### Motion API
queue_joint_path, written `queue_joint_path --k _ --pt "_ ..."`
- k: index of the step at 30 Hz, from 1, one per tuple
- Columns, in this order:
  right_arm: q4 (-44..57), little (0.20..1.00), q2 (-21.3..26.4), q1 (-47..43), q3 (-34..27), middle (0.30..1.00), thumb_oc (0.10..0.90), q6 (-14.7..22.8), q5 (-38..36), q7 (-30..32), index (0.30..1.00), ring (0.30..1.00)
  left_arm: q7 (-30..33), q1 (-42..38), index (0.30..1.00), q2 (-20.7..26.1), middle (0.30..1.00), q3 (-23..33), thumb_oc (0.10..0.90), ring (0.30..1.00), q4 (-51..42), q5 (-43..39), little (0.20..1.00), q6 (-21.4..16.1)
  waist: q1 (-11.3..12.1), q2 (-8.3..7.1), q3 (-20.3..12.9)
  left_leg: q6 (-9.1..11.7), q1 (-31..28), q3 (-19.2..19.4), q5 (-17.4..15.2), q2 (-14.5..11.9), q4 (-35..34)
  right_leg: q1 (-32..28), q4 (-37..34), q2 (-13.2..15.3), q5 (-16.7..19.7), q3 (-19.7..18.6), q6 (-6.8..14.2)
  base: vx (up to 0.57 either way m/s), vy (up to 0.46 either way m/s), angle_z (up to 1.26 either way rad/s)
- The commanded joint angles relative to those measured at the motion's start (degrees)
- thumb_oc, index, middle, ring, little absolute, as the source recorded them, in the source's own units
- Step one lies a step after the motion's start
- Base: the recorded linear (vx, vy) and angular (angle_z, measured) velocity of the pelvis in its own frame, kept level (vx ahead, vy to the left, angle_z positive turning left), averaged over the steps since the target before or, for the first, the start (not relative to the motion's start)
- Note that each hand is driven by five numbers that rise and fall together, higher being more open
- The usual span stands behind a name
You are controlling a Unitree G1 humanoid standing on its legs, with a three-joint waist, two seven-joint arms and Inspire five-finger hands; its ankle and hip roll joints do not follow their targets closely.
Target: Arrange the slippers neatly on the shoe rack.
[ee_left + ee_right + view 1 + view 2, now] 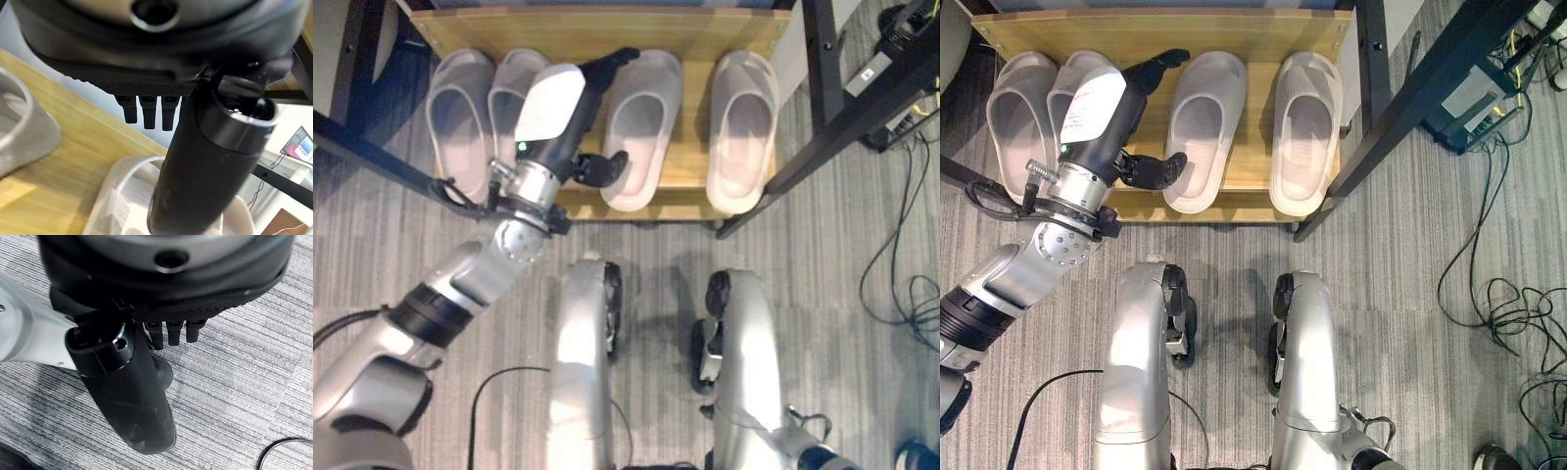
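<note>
While your right hand [146,382] hangs low over the grey carpet [244,382], well short of the rack, with its fingers loose and nothing in them, all the work sits ahead of your left arm. That left hand [570,113] is out over the wooden shoe rack [695,34], fingers straight and relaxed, thumb spread toward the third slipper [641,127]; it grips nothing. From the head camera the fingertips lie between the second slipper [514,83] and the third, and the thumb looks close to the third slipper's near edge, though you cannot tell whether it touches.

All four slippers are on the shelf. The leftmost slipper [460,122] and the second sit touching side by side; the third stands apart from them, and the fourth slipper [741,132] sits further right. Each has its long axis running front to back across the shelf, closed toe toward the back, heel toward you. The right-hand two lean a little off parallel, and their heels lie right at the front edge.

That is your risk: a sideways sweep of the thumb or wrist as you pull back could twist the third slipper or nudge its heel off the front lip. Lifting clear before retreating would be the safer judgement.
</note>
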State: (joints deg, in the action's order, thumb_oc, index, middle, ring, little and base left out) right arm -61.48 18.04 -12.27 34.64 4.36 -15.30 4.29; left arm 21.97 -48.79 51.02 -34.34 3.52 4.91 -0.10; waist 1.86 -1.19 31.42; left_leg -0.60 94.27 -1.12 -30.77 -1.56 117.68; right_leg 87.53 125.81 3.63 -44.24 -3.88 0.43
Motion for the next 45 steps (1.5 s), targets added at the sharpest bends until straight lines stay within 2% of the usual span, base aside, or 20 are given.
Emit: queue_joint_path --k 1,7,14,15,16,18,19,20,22,24,25,28,29,33,36,39,45 --pt "-0.1 0.900 -0.8 2.7 -1.5 0.900 0.800 -0.3 2.7 -0.2 0.900 0.900 3.8 -7.7 0.900 2.2 0.900 4.8 0.800 0.900 -4.6 -1.8 0.900 -4.3 -0.1 2.38 -1.6 -1.5 -4.3 -6.1 -9.6 4.0 -0.1 2.4 -7.0 0.7 6.3 -2.2 -4.2 0.00 0.000 0.00" --pt "0.2 0.900 -0.7 2.2 -1.4 0.900 0.800 -0.3 3.3 -0.9 0.900 0.900 1.9 -7.9 0.900 1.3 0.900 3.6 0.800 0.900 -1.3 -1.3 0.900 -2.6 -0.3 2.34 -1.6 -1.2 -4.3 -6.2 -9.9 4.0 0.3 2.4 -6.1 0.9 5.5 -2.2 -4.2 0.00 0.000 0.00" --pt "0.5 0.900 -0.6 2.3 -1.4 0.900 0.800 -0.3 3.5 -1.0 0.900 0.900 1.1 -6.7 0.900 1.4 0.900 4.5 0.800 0.900 1.6 -3.0 0.900 -2.2 -0.5 2.22 -1.6 -1.2 -4.3 -6.2 -10.1 4.0 0.8 2.4 -5.9 1.1 5.2 -2.3 -4.2 0.00 0.000 0.00" --pt "0.6 0.900 -0.7 2.4 -1.9 0.900 0.800 -0.6 3.7 -1.1 0.900 0.900 -3.2 -4.9 0.900 3.2 0.900 4.9 0.800 0.900 1.5 -8.3 0.900 -2.9 -0.3 2.47 -1.6 -1.2 -4.3 -6.3 -10.3 3.9 0.8 2.4 -5.9 1.1 5.1 -2.5 -4.3 0.00 0.000 0.00" --pt "0.6 0.900 -0.7 2.4 -1.9 0.900 0.800 -0.6 3.7 -1.1 0.900 0.900 -3.3 -4.8 0.900 3.3 0.900 5.0 0.800 0.900 1.4 -8.4 0.900 -2.9 -0.3 2.44 -1.6 -1.2 -4.3 -6.3 -10.3 3.9 0.8 2.4 -5.9 1.1 5.1 -2.5 -4.3 0.03 -0.005 0.00" --pt "0.2 0.900 -0.9 2.5 -2.4 0.900 0.800 -0.6 4.1 -1.2 0.900 0.900 -6.2 -3.9 0.900 6.6 0.900 4.7 0.800 0.900 0.2 -12.0 0.900 -4.2 -0.1 2.57 -1.6 -1.2 -4.3 -6.2 -10.5 3.8 0.6 2.4 -5.9 1.1 5.1 -2.7 -4.5 0.02 0.000 0.00" --pt "-0.6 0.900 -1.0 2.6 -2.4 0.900 0.800 -0.7 4.7 -1.4 0.900 0.900 -9.6 -2.3 0.900 8.4 0.900 3.9 0.800 0.900 -2.5 -18.6 0.900 -6.4 0.0 2.67 -1.6 -1.2 -4.3 -6.2 -10.7 3.7 0.4 2.4 -5.9 1.0 5.2 -2.9 -4.6 0.00 0.000 0.00" --pt "-0.6 0.900 -0.9 2.7 -2.4 0.900 0.800 -0.7 4.8 -1.6 0.900 0.900 -10.5 -1.9 0.900 8.7 0.900 3.6 0.800 0.900 -3.1 -20.7 0.900 -6.7 -0.1 2.67 -1.6 -1.2 -4.3 -6.1 -10.7 3.7 0.5 2.4 -5.8 0.9 5.2 -3.1 -4.6 0.00 0.000 0.00" --pt "-0.6 0.900 -0.7 2.2 -2.2 0.900 0.800 -1.0 5.0 -2.2 0.900 0.900 -14.3 -2.5 0.900 7.7 0.900 0.8 0.800 0.900 -6.4 -32.5 0.900 -8.0 -0.4 2.71 -1.6 -1.2 -4.3 -5.9 -10.8 3.6 0.5 2.4 -5.6 1.0 5.0 -3.5 -4.8 0.00 0.000 0.00" --pt "-0.4 0.900 -0.4 1.7 -1.7 0.900 0.800 -1.4 4.9 -2.5 0.900 0.900 -15.1 -5.1 0.900 1.8 0.900 -3.1 0.800 0.900 -7.6 -41.7 0.900 -7.2 -1.3 2.23 -1.6 -1.0 -4.3 -5.8 -10.8 3.6 0.6 2.4 -5.5 1.0 4.8 -3.8 -4.9 0.00 0.000 0.00" --pt "-0.3 0.900 -0.2 1.6 -1.7 0.900 0.800 -1.7 4.7 -2.7 0.900 0.900 -14.4 -6.7 0.900 -0.7 0.900 -4.2 0.800 0.900 -6.6 -42.6 0.900 -6.9 -1.6 2.07 -1.6 -1.0 -4.3 -5.7 -10.8 3.6 0.6 2.4 -5.3 1.1 4.7 -3.8 -4.9 0.01 -0.025 0.10" --pt "0.4 0.900 -0.1 1.5 -1.3 0.900 0.800 -2.0 4.1 -2.6 0.900 0.900 -12.3 -9.0 0.900 -5.8 0.900 -5.3 0.800 0.900 -3.2 -43.6 0.900 -6.4 -2.0 1.89 -1.6 -0.9 -4.3 -5.7 -10.6 3.8 0.6 2.4 -5.2 1.2 4.5 -3.9 -4.9 0.00 -0.009 0.07" --pt "0.6 0.900 -0.1 0.9 -0.9 0.900 0.800 -2.2 3.9 -2.4 0.900 0.900 -10.8 -11.0 0.900 -9.2 0.900 -6.1 0.800 0.900 -0.3 -44.2 0.900 -6.1 -2.3 1.74 -1.6 -0.8 -4.3 -5.7 -10.5 3.8 0.7 2.4 -5.0 1.3 4.5 -3.9 -4.8 0.00 0.000 0.00" --pt "1.0 0.900 0.2 -0.3 0.1 0.900 0.800 -2.3 3.7 -1.6 0.900 0.900 -8.1 -16.9 0.900 -13.4 0.900 -7.5 0.800 0.900 8.2 -43.7 0.900 -5.7 -2.8 1.30 -1.6 -0.7 -4.3 -5.7 -10.2 4.0 0.7 2.4 -4.9 1.4 4.7 -4.1 -4.7 0.00 -0.006 0.01" --pt "1.0 0.900 0.1 -0.9 0.6 0.900 0.800 -2.3 3.5 -1.4 0.900 0.900 -8.0 -19.6 0.900 -13.7 0.900 -8.9 0.800 0.900 11.5 -42.5 0.900 -5.3 -2.9 1.15 -1.6 -0.6 -4.3 -5.7 -10.1 3.9 0.8 2.4 -4.8 1.5 4.6 -4.2 -4.7 0.00 0.000 0.00" --pt "0.7 0.900 -0.1 -1.4 1.9 0.900 0.800 -2.2 3.1 -1.4 0.900 0.900 -6.5 -23.5 0.900 -15.5 0.900 -9.7 0.800 0.900 19.8 -38.5 0.900 -4.7 -3.4 0.44 -1.6 -0.6 -4.3 -5.7 -10.1 3.8 1.0 2.4 -4.6 1.5 4.7 -4.3 -4.5 0.01 -0.001 -0.02" --pt "-0.2 0.900 -0.8 -1.0 1.8 0.900 0.800 -2.0 3.2 -1.2 0.900 0.900 -1.8 -22.0 0.900 -10.8 0.900 -5.2 0.800 0.900 16.5 -34.8 0.900 -6.9 -2.9 0.59 -1.6 -0.3 -4.3 -5.6 -10.3 4.0 1.3 2.4 -4.3 1.3 4.8 -4.2 -4.4 0.00 0.000 0.00"
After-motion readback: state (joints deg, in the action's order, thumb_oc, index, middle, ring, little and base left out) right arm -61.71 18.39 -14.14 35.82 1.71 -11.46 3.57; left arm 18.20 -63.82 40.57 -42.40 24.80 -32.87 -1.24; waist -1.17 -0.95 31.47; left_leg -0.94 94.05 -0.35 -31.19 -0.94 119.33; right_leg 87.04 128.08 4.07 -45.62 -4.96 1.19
